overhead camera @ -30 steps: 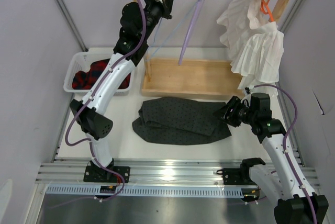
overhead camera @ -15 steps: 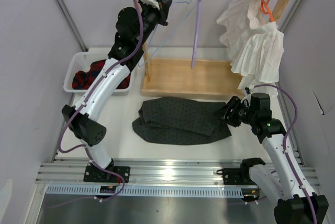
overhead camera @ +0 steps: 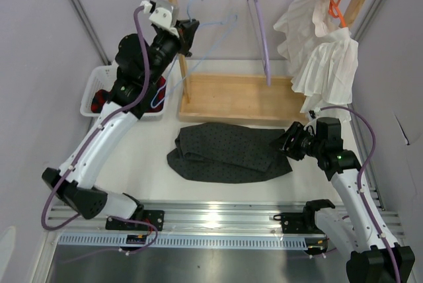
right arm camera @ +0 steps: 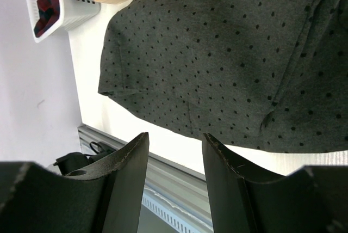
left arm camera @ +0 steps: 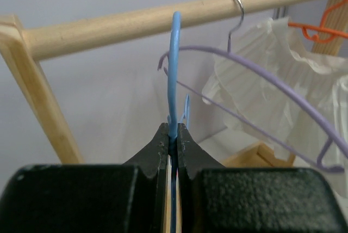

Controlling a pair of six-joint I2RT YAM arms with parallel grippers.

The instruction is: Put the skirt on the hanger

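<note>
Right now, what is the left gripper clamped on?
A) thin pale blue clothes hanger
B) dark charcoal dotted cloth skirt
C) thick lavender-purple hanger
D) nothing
A: the left gripper is shut on the thin pale blue clothes hanger, while the dark dotted skirt lies well apart from it.

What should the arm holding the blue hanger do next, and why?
Probably carry the thin pale blue hanger, clamped in the left gripper and seemingly off the wooden rod, down to the dark dotted cloth skirt, which lies by the open right gripper.
</note>
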